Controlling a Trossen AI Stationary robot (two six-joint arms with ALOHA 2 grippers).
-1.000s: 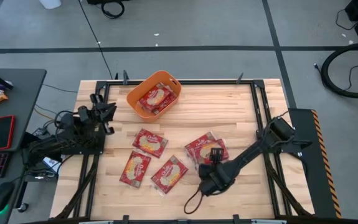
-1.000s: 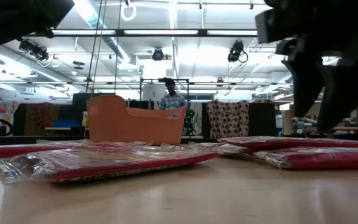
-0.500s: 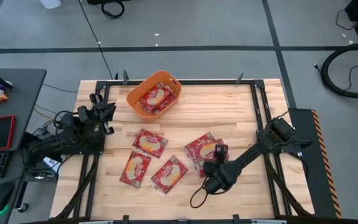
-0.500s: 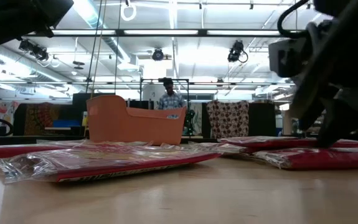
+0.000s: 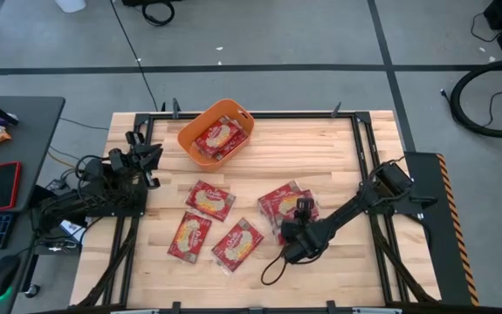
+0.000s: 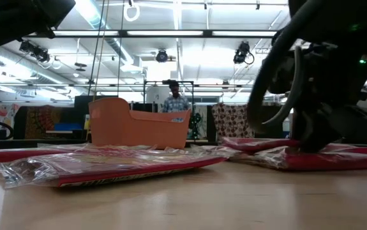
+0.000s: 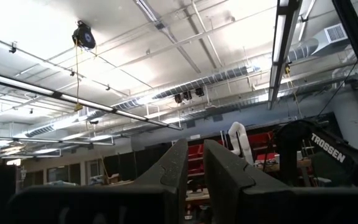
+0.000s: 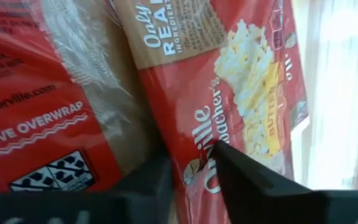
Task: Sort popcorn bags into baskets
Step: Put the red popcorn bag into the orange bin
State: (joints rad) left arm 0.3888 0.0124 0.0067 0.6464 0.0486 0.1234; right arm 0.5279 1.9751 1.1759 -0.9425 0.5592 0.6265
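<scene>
At table centre-right, right gripper (image 5: 301,208) is pressed down on the overlapped bags (image 5: 285,208). In the right wrist view its fingers (image 8: 247,171) stand a little apart, tips against the top packet's (image 8: 228,87) film; nothing clamped yet. Judged stage: closing in for a pick, not lifted.

Progress: basket (image 5: 189,139) at the far edge holds at least two bags (image 5: 216,138). Three single bags lie on the boards left of the gripper: one (image 5: 209,200) nearer the basket, two (image 5: 189,235) (image 5: 237,244) nearer the front. With the pile, roughly five or six remain; exact pile count not readable. Under half done, by my estimate.

Materials: bags are flat, glossy red film with clear crinkled margins, popcorn print, white lettering. Likely slippery and floppy. Basket is orange plastic, rounded rim, sloping sides. Table is pale wood planks.

Left gripper (image 5: 150,154) waits at the left edge, raised, fingers nearly together, empty.
</scene>
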